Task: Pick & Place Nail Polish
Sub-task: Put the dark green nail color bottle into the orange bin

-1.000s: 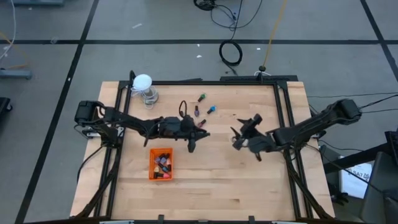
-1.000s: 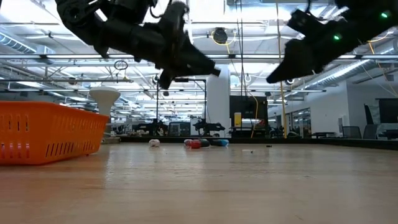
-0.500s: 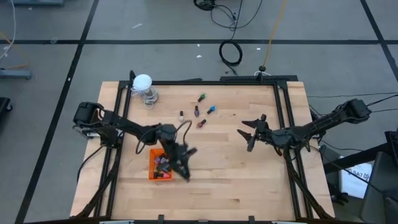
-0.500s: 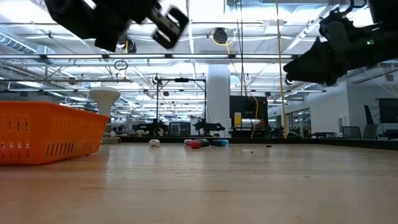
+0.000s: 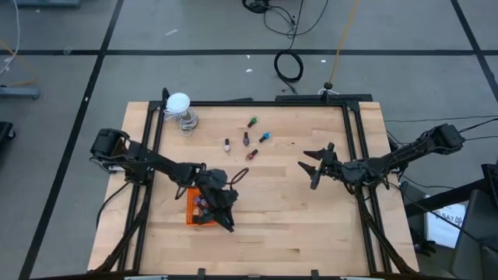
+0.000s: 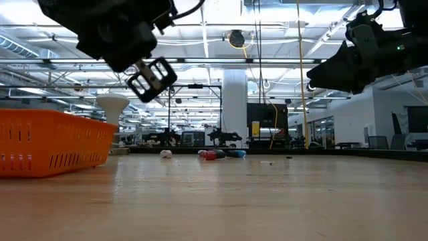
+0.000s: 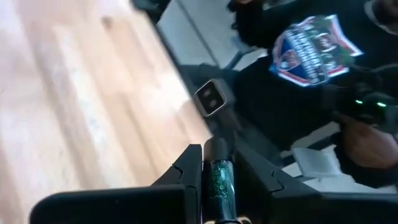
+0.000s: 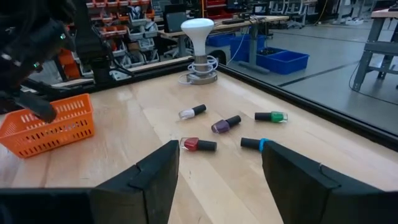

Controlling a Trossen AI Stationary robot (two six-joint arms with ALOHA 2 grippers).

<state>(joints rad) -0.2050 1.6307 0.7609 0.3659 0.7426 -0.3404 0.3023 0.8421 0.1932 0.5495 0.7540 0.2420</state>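
Placing step in hand: left end effector (image 5: 222, 220) just right of orange tray (image 5: 191, 219) near bench's front-left, clenched on dark glittery nail polish bottle (image 7: 220, 186); next, release inside tray; right end effector (image 5: 315, 165) released, waiting.

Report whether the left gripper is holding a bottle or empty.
Holding one. The left gripper is shut on a dark green glittery nail polish bottle between its fingers, just right of the orange tray.

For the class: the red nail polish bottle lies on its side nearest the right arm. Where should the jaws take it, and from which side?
Grip the red bottle across its round body, not the thin dark cap, descending from above. It lies flat, with bare table on both sides.
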